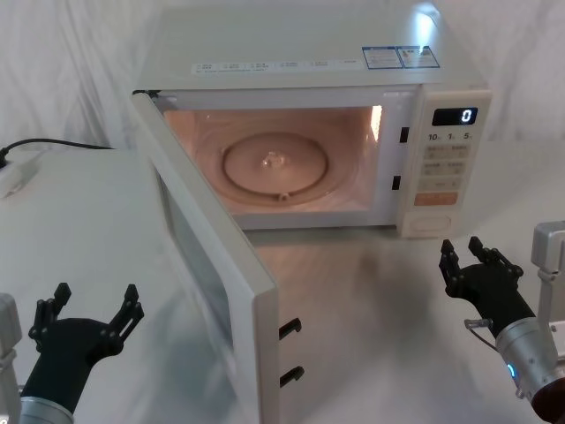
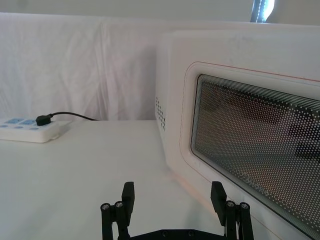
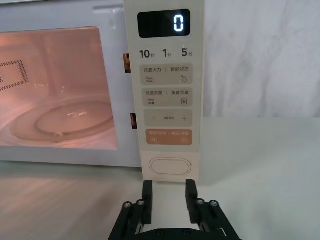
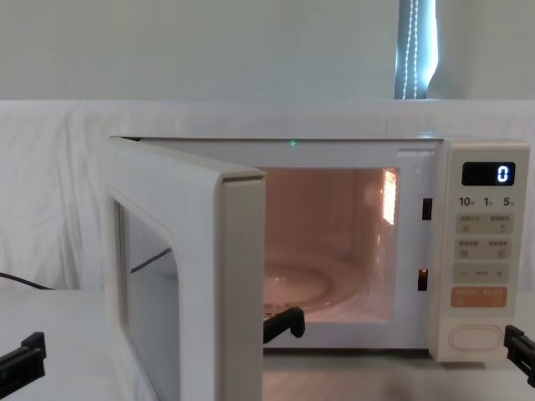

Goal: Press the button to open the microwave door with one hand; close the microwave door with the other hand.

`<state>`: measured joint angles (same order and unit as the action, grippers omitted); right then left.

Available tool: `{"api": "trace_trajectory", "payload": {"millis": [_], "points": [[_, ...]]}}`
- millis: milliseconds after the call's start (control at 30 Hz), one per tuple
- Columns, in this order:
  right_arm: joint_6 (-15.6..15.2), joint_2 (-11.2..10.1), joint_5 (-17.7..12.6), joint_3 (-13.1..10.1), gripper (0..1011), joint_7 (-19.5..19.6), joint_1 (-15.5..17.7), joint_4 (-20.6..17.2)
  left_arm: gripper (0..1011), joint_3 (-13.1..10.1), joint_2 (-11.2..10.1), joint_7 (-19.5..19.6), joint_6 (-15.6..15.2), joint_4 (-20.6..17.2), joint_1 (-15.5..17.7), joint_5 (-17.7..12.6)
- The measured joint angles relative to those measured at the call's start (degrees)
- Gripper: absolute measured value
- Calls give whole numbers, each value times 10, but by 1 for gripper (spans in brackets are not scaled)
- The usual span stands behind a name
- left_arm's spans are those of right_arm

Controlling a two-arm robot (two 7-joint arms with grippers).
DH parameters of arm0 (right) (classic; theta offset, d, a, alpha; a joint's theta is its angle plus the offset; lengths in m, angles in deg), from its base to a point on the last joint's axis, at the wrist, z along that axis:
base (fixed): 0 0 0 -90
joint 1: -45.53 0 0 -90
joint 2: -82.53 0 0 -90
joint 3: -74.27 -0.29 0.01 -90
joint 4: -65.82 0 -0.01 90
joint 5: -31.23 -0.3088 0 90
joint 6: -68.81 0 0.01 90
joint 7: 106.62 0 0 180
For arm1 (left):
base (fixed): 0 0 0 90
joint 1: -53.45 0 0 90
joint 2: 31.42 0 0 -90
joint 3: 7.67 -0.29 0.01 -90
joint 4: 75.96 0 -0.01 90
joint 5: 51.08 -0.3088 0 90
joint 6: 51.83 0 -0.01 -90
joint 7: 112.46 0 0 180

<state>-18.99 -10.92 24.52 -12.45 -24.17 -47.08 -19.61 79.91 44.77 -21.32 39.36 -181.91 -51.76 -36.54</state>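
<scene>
Desk: white, carrying all items
Microwave: cream-white, at desk rear, cavity lit, display reading "0"
Microwave door: swung wide open toward the robot's left
Left gripper: low beside the door's outer face, fingers apart
Right gripper: just before the control panel, fingers apart
Button: oval, at panel bottom, untouched

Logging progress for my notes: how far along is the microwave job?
Opening looks done: the microwave door stands wide open, cavity lit. The right claw is open, off the button. Nothing is in hand; the left claw waits open outside the door, not touching it. Closing remains.
</scene>
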Motion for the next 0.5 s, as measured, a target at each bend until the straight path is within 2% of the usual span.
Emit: {"api": "trace_trajectory", "payload": {"millis": [500], "points": [[0, 0, 1, 0, 869, 0, 0, -1, 1001, 0, 0, 0, 0, 0, 0, 0]]}}
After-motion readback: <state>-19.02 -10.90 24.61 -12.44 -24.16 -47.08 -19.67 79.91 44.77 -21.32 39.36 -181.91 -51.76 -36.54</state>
